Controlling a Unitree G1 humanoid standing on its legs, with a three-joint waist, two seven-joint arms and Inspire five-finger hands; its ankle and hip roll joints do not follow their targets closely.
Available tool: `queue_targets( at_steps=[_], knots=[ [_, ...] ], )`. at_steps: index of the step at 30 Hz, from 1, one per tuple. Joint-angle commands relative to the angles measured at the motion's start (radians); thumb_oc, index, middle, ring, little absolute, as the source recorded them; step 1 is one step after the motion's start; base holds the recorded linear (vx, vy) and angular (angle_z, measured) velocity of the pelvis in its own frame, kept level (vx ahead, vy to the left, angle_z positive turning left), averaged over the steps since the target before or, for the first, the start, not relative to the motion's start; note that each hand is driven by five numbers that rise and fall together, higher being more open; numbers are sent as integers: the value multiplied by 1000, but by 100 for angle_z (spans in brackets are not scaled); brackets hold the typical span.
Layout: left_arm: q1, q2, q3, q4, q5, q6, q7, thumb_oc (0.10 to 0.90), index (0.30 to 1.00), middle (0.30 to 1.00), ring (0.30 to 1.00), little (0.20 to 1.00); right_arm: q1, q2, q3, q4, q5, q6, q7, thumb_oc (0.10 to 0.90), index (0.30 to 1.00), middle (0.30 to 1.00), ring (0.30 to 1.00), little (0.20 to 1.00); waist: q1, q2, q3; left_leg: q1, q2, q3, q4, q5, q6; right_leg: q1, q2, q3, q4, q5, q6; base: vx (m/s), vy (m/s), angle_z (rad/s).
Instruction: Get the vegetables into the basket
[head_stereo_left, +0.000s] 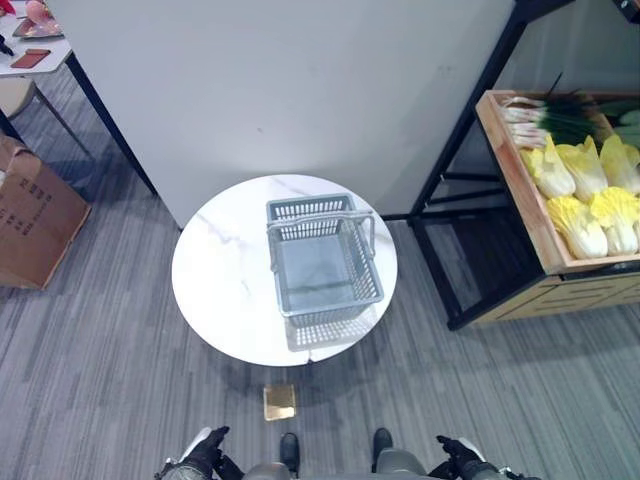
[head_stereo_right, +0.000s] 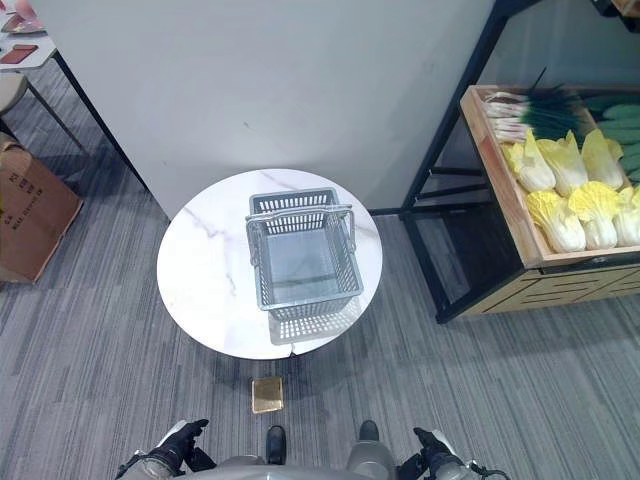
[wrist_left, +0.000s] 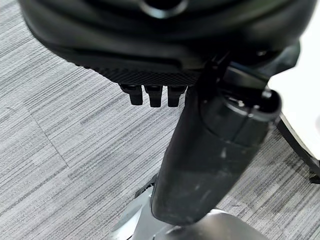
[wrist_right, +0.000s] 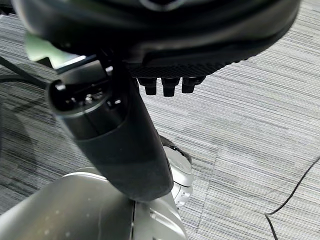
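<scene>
A grey plastic basket (head_stereo_left: 308, 207) stands empty on a round white marble table (head_stereo_left: 225, 270), its handles standing upright. The vegetables lie in a wooden crate (head_stereo_left: 518, 190) on a black shelf at the right. Among them are several pale yellow cabbages (head_stereo_left: 585, 195) and a bunch of green onions (head_stereo_left: 545, 115) behind them. My left hand (head_stereo_left: 205, 450) and right hand (head_stereo_left: 460, 455) hang low at the near edge, far from the table and the crate. In the wrist views the left hand (wrist_left: 150, 45) and the right hand (wrist_right: 165, 35) are open and hold nothing.
A white wall panel (head_stereo_left: 300, 90) rises behind the table. The black shelf frame (head_stereo_left: 450, 150) stands between the table and the crate. A cardboard box (head_stereo_left: 30, 215) sits on the floor at the left, in front of another table (head_stereo_left: 45, 60). A small brass plate (head_stereo_left: 279, 401) lies on the carpet before me.
</scene>
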Motion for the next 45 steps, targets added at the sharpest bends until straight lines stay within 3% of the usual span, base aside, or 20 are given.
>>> queue_targets(
  at_steps=[1,7,12,17,18,19,20,21,25,26,27,28,29,33,37,38,42,45],
  knots=[
    [-26,1,40,22,12,-14,-1,900,1000,1000,1000,1000,-51,-9,37,-16,-6,-20,-1,900,1000,1000,1000,1000,11,-2,15,-36,38,-16,28,-40,-44,2,9,36,-91,123,47,0,0,0],
    [-27,-2,33,21,32,-18,13,900,1000,1000,1000,1000,-53,-13,38,-2,-9,-21,-11,900,1000,1000,1000,1000,23,-7,-3,-25,48,-22,24,-41,-61,45,24,31,-181,96,40,44,-69,21],
    [-39,14,-38,-9,148,-31,74,900,1000,1000,1000,1000,-63,-33,28,-2,-8,-36,-46,900,1000,1000,1000,1000,27,-8,-15,-22,68,-35,7,-28,-82,72,41,15,-214,83,33,38,-115,1],
    [-31,35,-58,-21,197,-41,151,900,1000,1000,1000,1000,-111,-123,-63,-24,37,-70,-153,900,1000,1000,1000,1000,26,-10,-26,-23,92,-49,2,-22,-101,86,57,-1,-226,72,31,43,-95,4],
    [-10,32,-83,-37,215,-51,166,900,1000,1000,1000,1000,-135,-192,-80,-140,3,-85,-213,900,1000,1000,1000,1000,20,-11,-30,-22,97,-49,2,-22,-103,86,59,3,-226,69,32,41,-47,-1],
    [-10,31,-83,-37,215,-51,167,900,1000,1000,1000,1000,-133,-193,-81,-143,3,-84,-213,900,1000,1000,1000,1000,21,-9,-30,-21,97,-48,2,-22,-103,87,60,3,-226,69,32,45,-26,-6],
    [14,24,-87,-42,217,-51,159,900,1000,1000,1000,1000,-134,-252,-90,-291,-41,-84,-238,900,1000,1000,1000,1000,17,-9,-33,-19,101,-42,2,-22,-104,86,63,11,-224,67,33,51,8,-7],
    [42,5,-63,-38,194,-49,148,900,1000,1000,1000,1000,-117,-354,-93,-627,-181,-97,-276,900,1000,1000,1000,1000,5,-9,-37,-15,104,-34,2,-25,-105,83,66,18,-222,66,35,69,12,-8],
    [51,-10,-61,-30,185,-51,143,900,1000,1000,1000,1000,-122,-399,-79,-725,-228,-110,-256,900,1000,1000,1000,1000,7,-7,-44,-14,106,-33,2,-27,-106,86,68,18,-223,65,36,31,1,-20],
    [53,-9,-64,-25,177,-49,127,900,1000,1000,1000,1000,-184,-474,-31,-872,-266,-128,-223,900,1000,1000,1000,1000,17,-10,-50,-14,109,-35,2,-26,-107,90,68,15,-228,64,36,0,0,0],
    [53,-11,-62,-25,177,-49,127,900,1000,1000,1000,1000,-185,-475,-30,-873,-265,-127,-222,900,1000,1000,1000,1000,15,-9,-49,-14,109,-36,2,-27,-107,91,68,15,-229,64,36,37,-20,11],
    [56,-13,-66,-20,166,-48,111,900,1000,1000,1000,1000,-280,-515,40,-921,-276,-139,-194,900,1000,1000,1000,1000,28,-12,-53,-14,110,-36,2,-27,-108,95,69,9,-234,63,37,15,-12,3],
    [56,-13,-66,-20,166,-48,111,900,1000,1000,1000,1000,-280,-515,40,-921,-276,-139,-194,900,1000,1000,1000,1000,28,-12,-53,-14,110,-36,2,-27,-108,96,69,9,-234,63,37,29,-18,3],
    [56,-16,-53,-14,87,-42,94,900,1000,1000,1000,1000,-558,-488,254,-1001,-276,-152,-137,900,1000,1000,1000,1000,67,-20,-49,-22,114,-41,2,-24,-113,98,69,1,-242,63,36,-6,-14,0],
    [56,-21,-54,-17,53,-42,90,900,1000,1000,1000,1000,-658,-444,318,-988,-259,-146,-128,900,1000,1000,1000,1000,84,-24,-38,-33,115,-47,2,-19,-115,95,69,-6,-242,63,35,-32,-17,11],
    [54,-24,-67,-22,36,-43,95,900,1000,1000,1000,1000,-750,-402,368,-928,-256,-130,-134,900,1000,1000,1000,1000,103,-29,-21,-49,116,-56,2,-10,-117,87,71,-11,-242,65,32,-49,-17,18],
    [47,-27,-73,-24,20,-44,98,900,1000,1000,1000,1000,-814,-368,395,-855,-252,-119,-148,900,1000,1000,1000,1000,114,-33,-6,-68,118,-65,2,-1,-119,75,71,-16,-242,69,29,-61,-19,15],
    [21,-20,-83,-24,-2,-44,111,900,1000,1000,1000,1000,-923,-318,422,-705,-233,-92,-169,900,1000,1000,1000,1000,134,-38,24,-108,118,-78,2,16,-122,44,74,-21,-242,79,27,-68,-22,13]
  ],
)
